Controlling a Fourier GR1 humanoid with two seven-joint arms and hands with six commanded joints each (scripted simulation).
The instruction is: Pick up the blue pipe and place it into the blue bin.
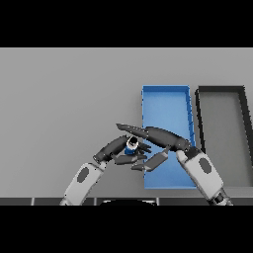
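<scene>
- A grey table point(64, 108) filled the view, its surface plain and even.
- A dark tray point(245, 128) with a grey floor lay on the table at the right, long side running away from the viewer, its right edge cut off by the frame.

Both forearms are white, rounded shells, each bearing a dark grey oval patch. The left robot hand point(117, 148) and right robot hand point(160, 138) are dark, with slim tapered fingers.

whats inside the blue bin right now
The blue bin shows only bare blue floor. The right hand covers part of its lower left. The blue pipe sits outside, between both hands.
</scene>
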